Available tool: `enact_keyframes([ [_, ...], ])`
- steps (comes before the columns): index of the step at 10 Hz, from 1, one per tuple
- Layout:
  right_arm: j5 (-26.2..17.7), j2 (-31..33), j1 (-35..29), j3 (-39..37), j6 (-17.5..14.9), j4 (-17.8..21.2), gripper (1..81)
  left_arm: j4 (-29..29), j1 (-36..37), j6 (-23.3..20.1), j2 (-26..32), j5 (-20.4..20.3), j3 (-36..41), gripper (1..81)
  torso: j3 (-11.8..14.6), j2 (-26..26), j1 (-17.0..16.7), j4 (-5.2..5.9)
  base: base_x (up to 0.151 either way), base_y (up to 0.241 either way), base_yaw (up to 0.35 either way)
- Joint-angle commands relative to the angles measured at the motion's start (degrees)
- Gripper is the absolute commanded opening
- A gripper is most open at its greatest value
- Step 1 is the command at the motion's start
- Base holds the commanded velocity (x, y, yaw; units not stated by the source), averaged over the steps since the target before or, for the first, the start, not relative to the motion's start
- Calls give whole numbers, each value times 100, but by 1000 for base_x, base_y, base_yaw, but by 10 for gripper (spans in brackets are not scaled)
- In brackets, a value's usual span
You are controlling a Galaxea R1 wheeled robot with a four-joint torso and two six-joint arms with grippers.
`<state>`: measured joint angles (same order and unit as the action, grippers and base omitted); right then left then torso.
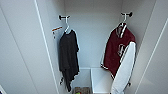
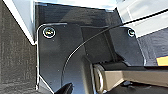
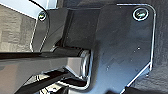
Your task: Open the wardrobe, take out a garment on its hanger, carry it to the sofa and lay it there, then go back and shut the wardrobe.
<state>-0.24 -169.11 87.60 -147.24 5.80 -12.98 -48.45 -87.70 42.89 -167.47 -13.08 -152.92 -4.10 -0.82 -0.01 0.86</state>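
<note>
Already the wardrobe (image 1: 93, 30) is seen open, both doors swung wide, so the first step is judged done. Nothing has been taken out yet: the jacket (image 1: 117, 48) hangs inside on the right on its white hanger (image 1: 123, 22), hooked to a peg. A black T-shirt (image 1: 68, 56) hangs on the left peg. Carrying, laying on the sofa and closing are left. How far the fingers of either arm are opened cannot be told, nor whether anything is held.
</note>
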Motion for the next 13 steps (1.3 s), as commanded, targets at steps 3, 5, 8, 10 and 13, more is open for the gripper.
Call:
enact_keyframes([
  [3,-318,6,-256,21,-9,-64,811,-60,213,-26,29,174,7,811,0,0,1,0,93,0,0],
  [5,-318,6,-265,21,-9,-64,811,-59,213,-26,29,174,7,811,0,0,1,0,93,0,0],
  [8,-318,-3,-265,21,-9,-73,811,-60,213,-18,21,174,7,811,0,0,1,0,93,0,0],
  [10,-318,6,-265,21,-18,-82,811,-60,205,-26,12,174,-1,811,0,0,1,0,93,0,0],
  [13,-318,-3,-282,21,-26,-82,811,-60,213,-26,3,174,7,811,0,-2,1,0,93,-86,0],
])
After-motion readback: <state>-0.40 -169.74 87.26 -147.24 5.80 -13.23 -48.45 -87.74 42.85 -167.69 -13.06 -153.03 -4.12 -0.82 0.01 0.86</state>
